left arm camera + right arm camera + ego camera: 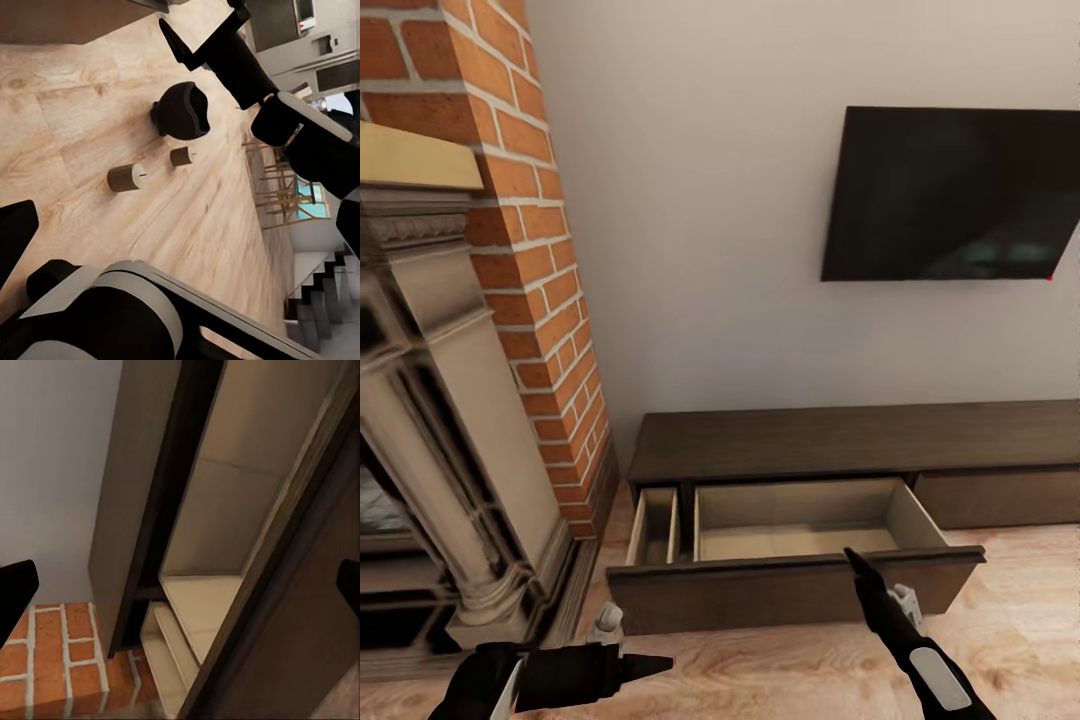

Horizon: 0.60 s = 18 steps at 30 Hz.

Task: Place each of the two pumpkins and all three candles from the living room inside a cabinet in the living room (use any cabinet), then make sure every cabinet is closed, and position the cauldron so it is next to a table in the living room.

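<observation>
The long dark cabinet (pixel 860 435) stands against the wall with one wide drawer (pixel 790 590) pulled out; its pale inside holds nothing. My right gripper (pixel 857 562) hovers open just at the drawer's front edge, and the right wrist view looks into the drawer (pixel 225 510) between the spread fingers of the gripper (pixel 180 592). My left gripper (pixel 650 663) is low at the left, open and holding nothing. In the left wrist view the black cauldron (pixel 180 111) and two brownish candles (pixel 126 177) (pixel 181 156) sit on the wood floor, apart from the left gripper (pixel 180 232). The pumpkins and the table are out of view.
A stone fireplace (pixel 450 450) with a brick chimney (pixel 530 200) fills the left side, close to the cabinet's end. A black TV (pixel 950 195) hangs on the wall above. Wooden chairs (pixel 281 187) and a staircase (pixel 322 292) lie beyond the cauldron.
</observation>
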Motion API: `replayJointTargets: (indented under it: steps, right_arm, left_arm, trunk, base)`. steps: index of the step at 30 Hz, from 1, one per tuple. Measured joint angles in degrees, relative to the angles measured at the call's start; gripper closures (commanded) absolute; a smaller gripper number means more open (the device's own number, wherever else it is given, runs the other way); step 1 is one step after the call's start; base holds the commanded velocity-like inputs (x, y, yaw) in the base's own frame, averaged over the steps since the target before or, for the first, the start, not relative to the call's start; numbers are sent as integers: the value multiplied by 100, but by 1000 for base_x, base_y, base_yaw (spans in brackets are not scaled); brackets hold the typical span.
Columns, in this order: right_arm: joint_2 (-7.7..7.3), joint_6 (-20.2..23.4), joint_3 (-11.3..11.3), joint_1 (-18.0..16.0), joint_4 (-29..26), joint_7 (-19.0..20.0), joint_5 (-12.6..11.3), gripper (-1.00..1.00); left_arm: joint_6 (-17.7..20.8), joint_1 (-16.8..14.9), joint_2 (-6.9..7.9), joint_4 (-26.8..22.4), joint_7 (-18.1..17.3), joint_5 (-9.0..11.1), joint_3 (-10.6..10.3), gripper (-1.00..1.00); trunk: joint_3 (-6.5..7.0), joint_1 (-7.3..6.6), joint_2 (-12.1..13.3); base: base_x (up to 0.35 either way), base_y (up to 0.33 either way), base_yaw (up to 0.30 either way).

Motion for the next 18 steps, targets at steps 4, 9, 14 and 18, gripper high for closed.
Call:
replayJointTargets:
  steps: [4,9,14,18]
  right_arm:
    - [0,0,-1,0,-1,0,5,-100]
    - [3,-3,-26,6,4,29,-16,-100]
    - [10,-4,-74,8,7,49,-58,-100]
    - [14,-6,-88,9,9,48,-73,-100]
  left_arm:
    - [0,0,0,6,-11,-2,1,-100]
    - [0,0,-1,15,-16,-5,0,-100]
    - [0,0,-1,20,-17,-13,4,-100]
    - [3,0,0,24,-17,-15,6,-100]
  trunk:
    - [72,-90,160]
    - [162,-200,361]
    - [252,-309,562]
    - [323,-395,722]
  base:
    - [-93,69,0]
    - [-27,20,0]
    - [-92,22,0]
    - [-226,83,0]
